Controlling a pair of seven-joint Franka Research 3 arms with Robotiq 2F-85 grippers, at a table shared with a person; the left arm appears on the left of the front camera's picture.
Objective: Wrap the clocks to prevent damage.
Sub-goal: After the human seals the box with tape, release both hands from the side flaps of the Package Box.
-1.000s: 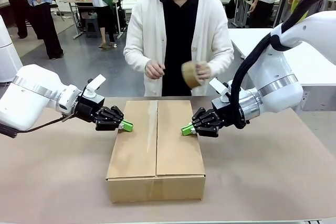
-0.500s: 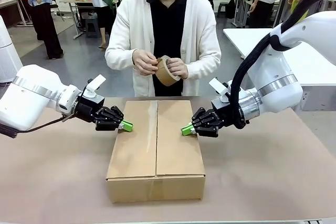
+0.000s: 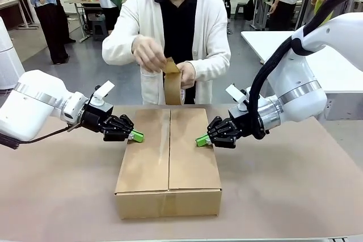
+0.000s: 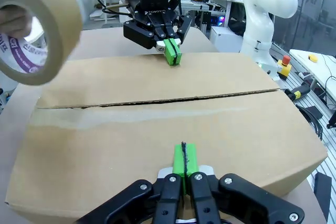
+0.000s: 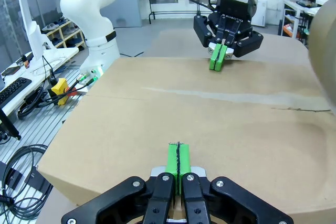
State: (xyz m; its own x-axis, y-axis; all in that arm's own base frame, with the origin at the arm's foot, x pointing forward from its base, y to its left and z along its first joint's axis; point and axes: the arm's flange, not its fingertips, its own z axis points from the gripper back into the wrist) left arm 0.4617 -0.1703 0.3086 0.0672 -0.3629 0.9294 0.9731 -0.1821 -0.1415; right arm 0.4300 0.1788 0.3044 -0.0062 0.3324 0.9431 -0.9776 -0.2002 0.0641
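On the desk (image 3: 57,196), a closed-flap cardboard box (image 3: 168,157) sits between the claws. The left claw (image 3: 136,136) and right claw (image 3: 201,140), both pinched closed, touch its opposite top edges. A person's hands (image 3: 148,55) hold a tape roll (image 3: 172,86) above its far end.

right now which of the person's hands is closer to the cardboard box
Their left hand: it holds the tape roll low, near the cardboard box's far edge. Their right hand is raised higher, pinching the tape end.

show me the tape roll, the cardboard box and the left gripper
tape roll (image 4: 62,22), left wrist view, on its brown outer band
cardboard box (image 3: 146,160), front view, on its left top flap
left gripper (image 3: 136,136), front view, at its shut green pad tips
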